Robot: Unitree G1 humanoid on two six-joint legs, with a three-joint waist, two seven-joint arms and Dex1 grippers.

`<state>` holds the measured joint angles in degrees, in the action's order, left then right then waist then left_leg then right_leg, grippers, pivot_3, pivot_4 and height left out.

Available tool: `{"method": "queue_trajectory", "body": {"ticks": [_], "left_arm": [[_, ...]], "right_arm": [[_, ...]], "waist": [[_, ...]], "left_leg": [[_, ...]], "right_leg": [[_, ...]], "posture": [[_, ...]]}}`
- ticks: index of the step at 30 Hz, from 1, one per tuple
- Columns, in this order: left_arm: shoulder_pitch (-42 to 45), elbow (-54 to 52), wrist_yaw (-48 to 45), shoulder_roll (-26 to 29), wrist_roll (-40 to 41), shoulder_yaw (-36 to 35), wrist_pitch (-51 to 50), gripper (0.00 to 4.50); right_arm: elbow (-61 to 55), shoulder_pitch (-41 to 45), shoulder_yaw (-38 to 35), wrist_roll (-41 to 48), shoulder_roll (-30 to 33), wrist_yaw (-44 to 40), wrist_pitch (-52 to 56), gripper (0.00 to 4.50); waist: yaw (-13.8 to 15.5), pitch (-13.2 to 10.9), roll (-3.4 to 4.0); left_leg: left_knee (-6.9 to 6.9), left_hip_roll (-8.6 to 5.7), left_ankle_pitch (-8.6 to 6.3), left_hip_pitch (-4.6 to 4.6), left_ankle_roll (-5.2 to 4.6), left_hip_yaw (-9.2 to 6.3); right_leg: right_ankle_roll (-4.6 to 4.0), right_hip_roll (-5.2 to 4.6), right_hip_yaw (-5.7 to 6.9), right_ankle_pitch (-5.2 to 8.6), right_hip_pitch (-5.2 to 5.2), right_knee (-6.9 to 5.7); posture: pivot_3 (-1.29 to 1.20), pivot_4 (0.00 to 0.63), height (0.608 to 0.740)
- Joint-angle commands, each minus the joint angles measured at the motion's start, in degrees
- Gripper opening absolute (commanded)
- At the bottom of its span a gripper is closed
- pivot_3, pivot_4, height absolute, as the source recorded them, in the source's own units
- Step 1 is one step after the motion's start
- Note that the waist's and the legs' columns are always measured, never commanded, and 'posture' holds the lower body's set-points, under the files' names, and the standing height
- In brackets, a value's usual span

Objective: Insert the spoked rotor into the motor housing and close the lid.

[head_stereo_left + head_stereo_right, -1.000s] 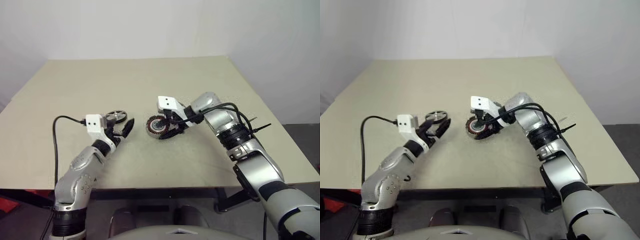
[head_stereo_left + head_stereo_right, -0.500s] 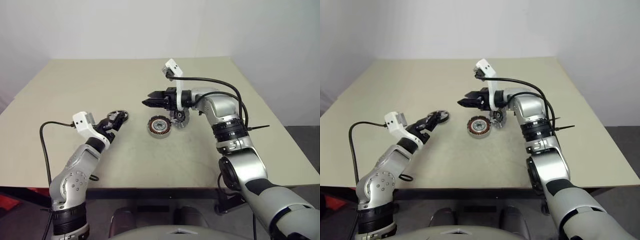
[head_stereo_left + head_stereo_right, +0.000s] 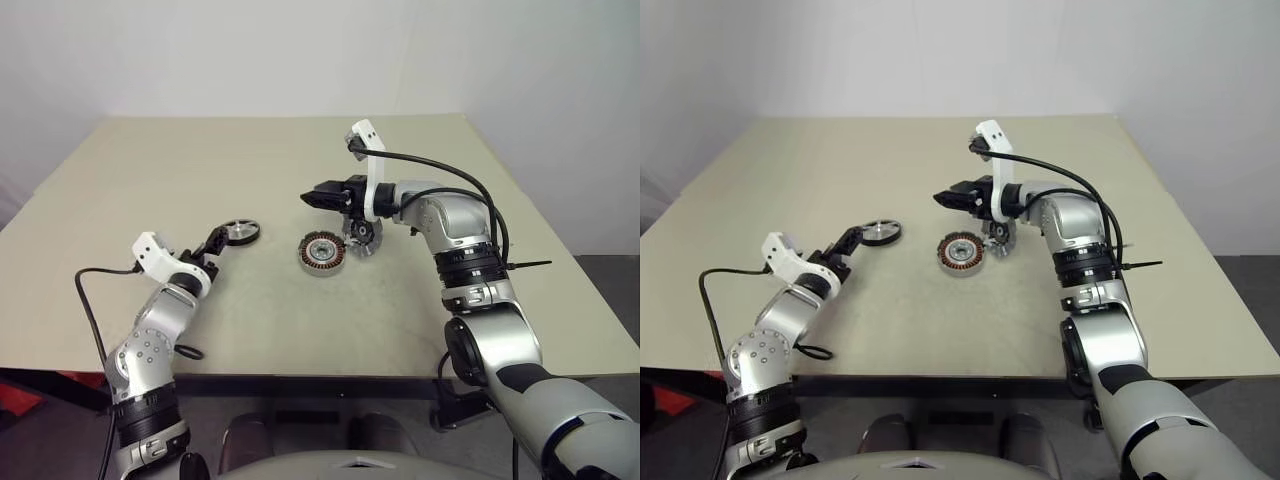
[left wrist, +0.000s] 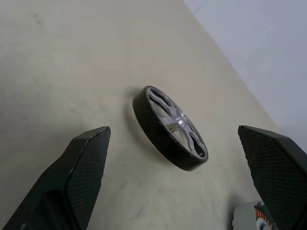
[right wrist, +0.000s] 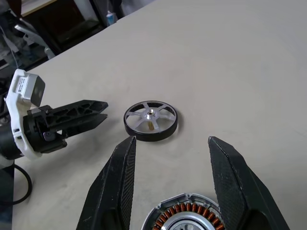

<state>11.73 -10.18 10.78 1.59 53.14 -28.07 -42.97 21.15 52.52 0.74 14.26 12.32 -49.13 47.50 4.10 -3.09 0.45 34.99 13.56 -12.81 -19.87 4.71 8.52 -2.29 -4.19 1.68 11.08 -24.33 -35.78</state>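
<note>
While the spoked rotor [image 4: 171, 128] lies flat just ahead, the left fingers [image 4: 79, 172] stand wide apart, empty.

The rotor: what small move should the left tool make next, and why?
Probably ease the left tool forward until its open fingers straddle the rotor, then close. The rotor lies flat on the table, untouched, just ahead of the fingers and between their lines. The housing stands open-topped, showing its copper windings.

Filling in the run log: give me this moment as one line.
left gripper: open, facing dark-rimmed spoked rotor | right gripper: open above copper-wound motor housing | grey lid: beside housing
</note>
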Motion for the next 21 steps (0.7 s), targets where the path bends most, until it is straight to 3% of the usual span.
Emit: {"method": "queue_trajectory", "body": {"ticks": [1, 11, 21], "left_arm": [[2.7, 0.1, 2.7, 0.0, 3.6, -1.3, -0.7, 4.50], [6.1, 1.4, 6.7, -1.0, 8.8, -1.3, -1.2, 4.50], [7.7, 4.1, 8.1, -0.1, 9.9, -1.6, -0.5, 4.50]], "right_arm": [[-1.4, 1.7, 0.7, 1.5, 0.9, -1.0, -0.7, 2.68], [-8.2, -7.8, 12.0, -0.8, 9.4, -11.0, -4.4, 2.68], [-8.2, -7.7, 11.0, 0.1, 9.8, -9.2, -4.2, 2.68]], "waist": [[0.0, 0.0, -0.01], [1.1, 0.0, -0.16], [1.3, 0.0, -0.23]], "left_leg": [[0.00, 0.00, 0.00, 0.00, 0.00, 0.00], [0.01, 0.00, 0.00, -0.06, 0.00, -0.02], [0.06, -0.01, 0.04, -0.03, 0.05, -0.02]], "right_leg": [[0.00, 0.00, 0.00, 0.00, 0.00, 0.00], [0.02, 0.00, 0.02, -0.01, 0.01, 0.07], [0.10, 0.00, 0.01, -0.05, 0.02, 0.01]], "posture": [[0.00, 0.000, 0.740], [0.00, 0.000, 0.740], [0.00, 0.000, 0.740]]}}
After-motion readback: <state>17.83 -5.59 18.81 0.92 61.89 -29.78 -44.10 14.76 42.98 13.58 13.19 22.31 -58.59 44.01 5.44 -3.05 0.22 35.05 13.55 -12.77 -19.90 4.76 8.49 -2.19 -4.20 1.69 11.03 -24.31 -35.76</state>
